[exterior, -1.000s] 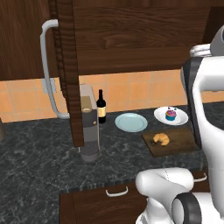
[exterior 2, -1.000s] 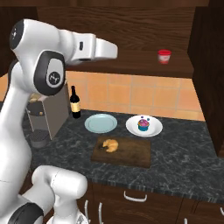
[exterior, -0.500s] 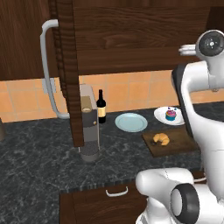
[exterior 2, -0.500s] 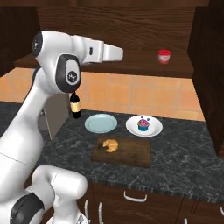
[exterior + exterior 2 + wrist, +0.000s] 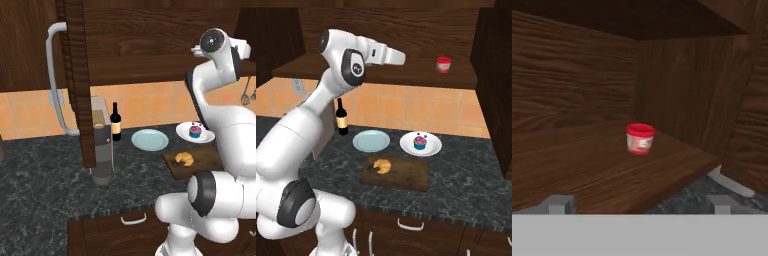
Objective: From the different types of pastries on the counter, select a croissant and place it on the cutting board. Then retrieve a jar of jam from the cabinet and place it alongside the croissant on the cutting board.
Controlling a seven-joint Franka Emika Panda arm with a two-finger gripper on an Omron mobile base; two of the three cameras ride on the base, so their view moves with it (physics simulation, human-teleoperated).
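Croissant (image 5: 381,166) on cutting board (image 5: 406,176) | jam jar (image 5: 639,138) upright on cabinet shelf (image 5: 587,170), well apart from gripper (image 5: 639,204) | fingers spread, empty

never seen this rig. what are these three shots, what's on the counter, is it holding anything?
It's a simulated kitchen with a white robot arm on a driving base. Two cameras ride behind the arm, left and right; the third sits on the hand, looking along the jaws. On the counter: a cutting board with the croissant already on it, a cupcake on a white plate, a bare blue plate, a wine bottle. The gripper is open, holding nothing, aimed at the jar of jam on the cabinet shelf.
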